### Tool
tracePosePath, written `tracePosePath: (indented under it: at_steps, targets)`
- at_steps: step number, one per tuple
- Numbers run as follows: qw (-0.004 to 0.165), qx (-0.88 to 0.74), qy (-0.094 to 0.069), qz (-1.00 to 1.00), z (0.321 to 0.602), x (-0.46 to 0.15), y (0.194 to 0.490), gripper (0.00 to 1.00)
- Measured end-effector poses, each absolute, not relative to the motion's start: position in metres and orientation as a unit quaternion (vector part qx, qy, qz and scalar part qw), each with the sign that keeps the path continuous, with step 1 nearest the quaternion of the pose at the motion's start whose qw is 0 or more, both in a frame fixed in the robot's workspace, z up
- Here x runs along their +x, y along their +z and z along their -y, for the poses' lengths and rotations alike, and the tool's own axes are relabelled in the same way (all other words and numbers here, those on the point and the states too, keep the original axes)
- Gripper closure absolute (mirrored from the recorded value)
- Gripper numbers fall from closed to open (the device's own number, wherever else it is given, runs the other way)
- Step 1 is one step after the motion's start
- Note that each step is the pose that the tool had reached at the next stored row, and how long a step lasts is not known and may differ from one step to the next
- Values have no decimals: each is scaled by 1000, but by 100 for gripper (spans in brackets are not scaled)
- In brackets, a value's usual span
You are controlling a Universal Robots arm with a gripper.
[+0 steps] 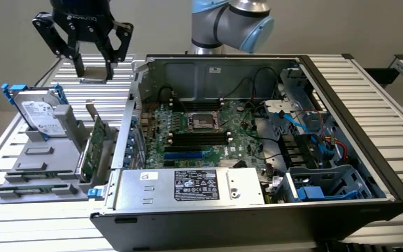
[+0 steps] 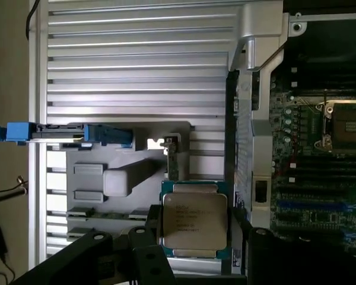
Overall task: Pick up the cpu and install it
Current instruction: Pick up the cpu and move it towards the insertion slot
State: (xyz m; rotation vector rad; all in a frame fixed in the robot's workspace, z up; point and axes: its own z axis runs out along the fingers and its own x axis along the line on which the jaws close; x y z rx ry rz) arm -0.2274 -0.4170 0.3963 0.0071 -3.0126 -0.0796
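The cpu (image 2: 194, 219), a small flat square chip with a dull silver metal top, printed lettering and a thin green rim, hangs in the air between the black fingers (image 2: 149, 228) of the black gripper (image 1: 94, 67), whose jaws stand fairly wide and are closed on the chip's two opposite edges. In the exterior view the held chip (image 1: 95, 76) is above the far part of the ribbed aluminium table (image 1: 19, 220), towards that view's left of the open black computer case (image 1: 369, 157). Below and nearer sits a grey plastic holder (image 1: 40, 157) carrying a label-covered silver hard drive in a blue frame (image 1: 40, 110) and an upright long green circuit card (image 1: 93, 147). Inside the case the green motherboard (image 1: 187, 144) lies flat, with its square metal-framed processor socket (image 1: 203, 121) open and empty.
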Motion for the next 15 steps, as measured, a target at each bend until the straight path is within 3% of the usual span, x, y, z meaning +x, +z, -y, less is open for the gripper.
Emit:
tracePosePath:
  at_steps: [15]
  targets:
    - [64,2,-27,998,399,-185,396,45]
